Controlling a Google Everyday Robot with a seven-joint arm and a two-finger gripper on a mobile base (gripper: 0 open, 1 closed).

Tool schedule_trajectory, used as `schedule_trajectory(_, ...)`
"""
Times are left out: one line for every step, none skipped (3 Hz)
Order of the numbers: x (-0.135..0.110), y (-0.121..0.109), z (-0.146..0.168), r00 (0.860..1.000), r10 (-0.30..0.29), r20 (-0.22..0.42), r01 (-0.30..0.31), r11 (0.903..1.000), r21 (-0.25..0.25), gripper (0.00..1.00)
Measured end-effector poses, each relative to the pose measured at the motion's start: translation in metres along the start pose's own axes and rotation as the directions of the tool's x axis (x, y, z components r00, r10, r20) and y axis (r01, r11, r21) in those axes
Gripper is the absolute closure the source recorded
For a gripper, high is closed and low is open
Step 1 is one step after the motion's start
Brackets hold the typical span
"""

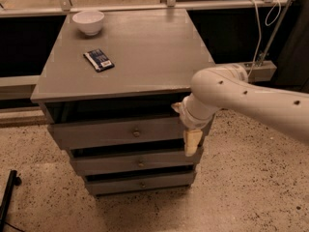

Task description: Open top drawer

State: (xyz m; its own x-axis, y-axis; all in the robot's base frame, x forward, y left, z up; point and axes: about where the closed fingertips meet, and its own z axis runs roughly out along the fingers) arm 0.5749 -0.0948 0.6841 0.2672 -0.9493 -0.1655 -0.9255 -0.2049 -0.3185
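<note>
The top drawer (111, 132) is the grey front just under the cabinet top, with a small round metal knob (136, 133) at its centre. It stands out a little from the cabinet, with a dark gap above it. Two shorter grey drawer fronts sit below it. My white arm comes in from the right, and my gripper (191, 141) hangs in front of the top drawer's right end, to the right of the knob. One pale finger points downward over the drawer's lower edge.
The grey cabinet top (145, 52) holds a white bowl (88, 21) at the back left and a dark flat packet (98, 60). A rail and cables run behind. Speckled floor lies in front; a black bar (7, 197) is at lower left.
</note>
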Motion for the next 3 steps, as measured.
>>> schedule_trajectory(0.0079,-0.0339,0.0267,1.000,0.009,-0.021,-0.010,0.9978,-0.065,0.03)
schedule_trajectory(0.0075,-0.0365,0.0344,1.000,0.016,-0.019,-0.017,0.9965,-0.082,0.09)
schedule_trajectory(0.0066,-0.0342,0.0339,1.000,0.016,-0.019,-0.018,0.9965,-0.082,0.31)
